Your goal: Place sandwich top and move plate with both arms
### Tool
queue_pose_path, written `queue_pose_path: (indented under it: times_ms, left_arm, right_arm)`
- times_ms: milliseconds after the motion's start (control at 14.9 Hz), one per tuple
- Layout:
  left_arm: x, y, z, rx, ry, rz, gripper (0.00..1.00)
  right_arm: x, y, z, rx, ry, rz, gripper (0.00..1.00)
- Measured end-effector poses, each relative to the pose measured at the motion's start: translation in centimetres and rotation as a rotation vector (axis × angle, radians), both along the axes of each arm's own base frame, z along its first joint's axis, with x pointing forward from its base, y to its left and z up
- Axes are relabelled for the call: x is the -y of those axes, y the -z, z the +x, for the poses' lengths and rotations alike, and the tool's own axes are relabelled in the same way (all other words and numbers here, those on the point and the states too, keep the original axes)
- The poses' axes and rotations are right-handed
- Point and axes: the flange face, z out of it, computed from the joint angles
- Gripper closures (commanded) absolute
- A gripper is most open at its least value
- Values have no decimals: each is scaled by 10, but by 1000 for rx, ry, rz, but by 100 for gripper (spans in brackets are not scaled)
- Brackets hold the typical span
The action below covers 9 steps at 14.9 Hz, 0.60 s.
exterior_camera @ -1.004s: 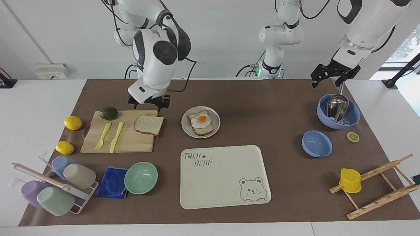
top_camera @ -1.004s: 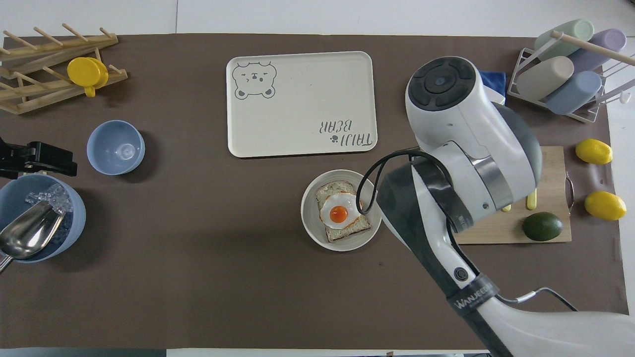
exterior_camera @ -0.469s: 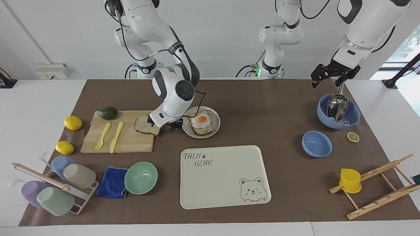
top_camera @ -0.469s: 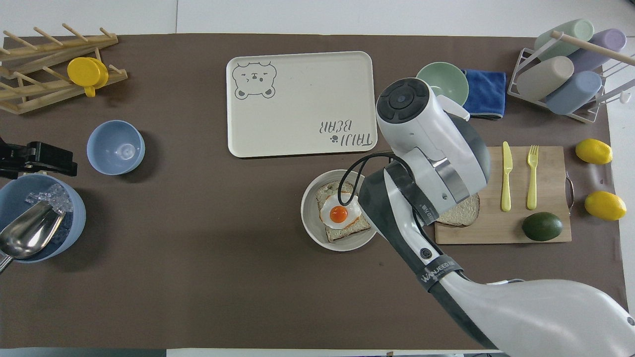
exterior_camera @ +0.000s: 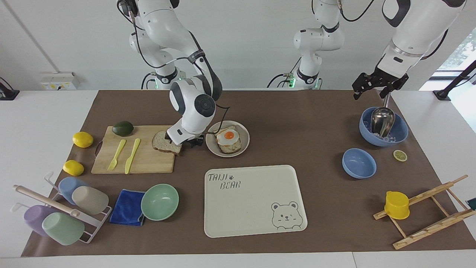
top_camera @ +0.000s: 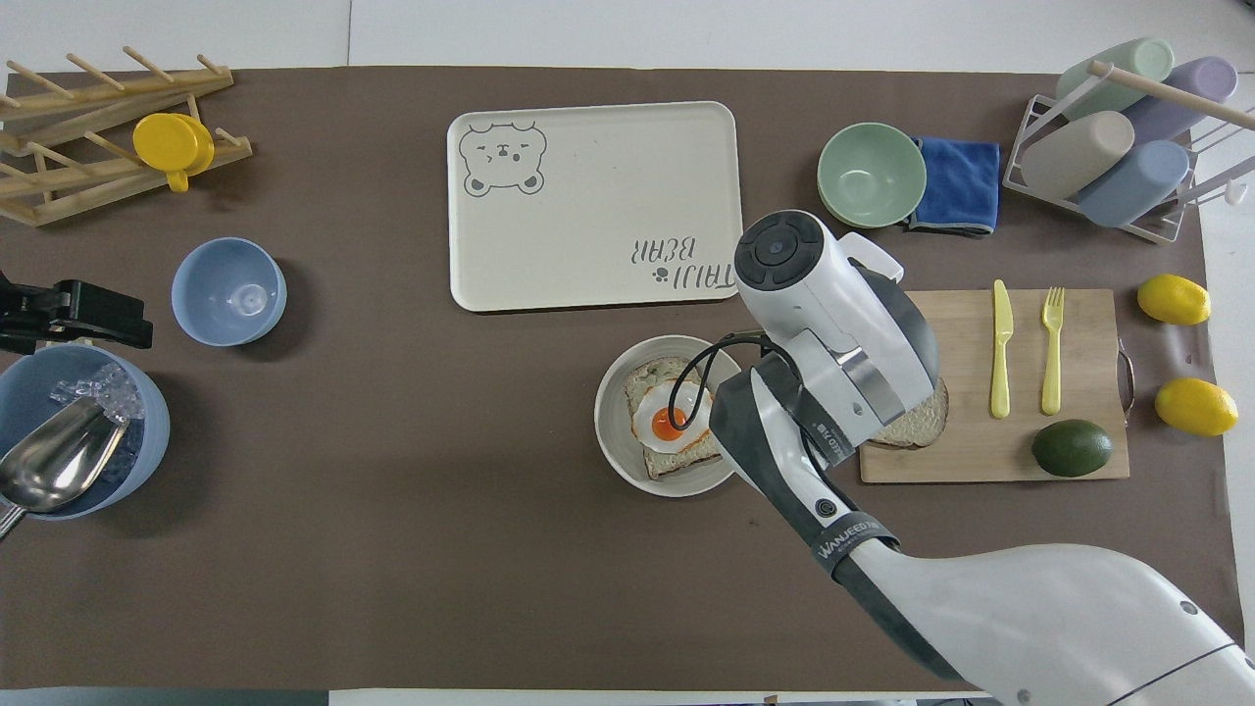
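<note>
My right pincer (exterior_camera: 183,143) is down at the edge of the sandwich top (exterior_camera: 163,142), the speckled bread slice lying on the wooden cutting board (exterior_camera: 141,163) toward my right arm's end of the tabletop (exterior_camera: 297,123). My wrist hides my fingers from above, and from across the tabletop I cannot tell whether they are open around the crust or already pinching it, so I make no claim of a hold. The slice looks flat on the board, not lifted.

The plate (exterior_camera: 243,147) sits just beside the board, toward the middle of the tabletop, carrying the toast with the fried egg (exterior_camera: 229,137). Nothing lies on the egg yet, so the sandwich is not topped. The bear tray (exterior_camera: 256,208) lies farther from me than the plate.

My left pincer (exterior_camera: 375,87) waits, open and holding nothing, over the blue bowl with ice and a scoop (exterior_camera: 399,130) at my left arm's end.

By my judgement the task is at its very start: the grasp on the bread is being made. Left to do are lifting the slice, setting it on the egg, then bringing both arms to the plate's rim and moving it together.
</note>
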Motion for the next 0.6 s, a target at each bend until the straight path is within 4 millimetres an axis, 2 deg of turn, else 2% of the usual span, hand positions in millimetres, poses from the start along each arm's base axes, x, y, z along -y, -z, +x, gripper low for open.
queue_pose_path:
  times_ms: [402, 602]
  left_arm:
    - [0, 0, 0, 0, 0, 0, 0]
    - [0, 0, 0, 0, 0, 0, 0]
  right_arm:
    - [3, 12, -10, -1, -10, 9, 20]
    - [5, 17, -16, -11, -11, 7, 25]
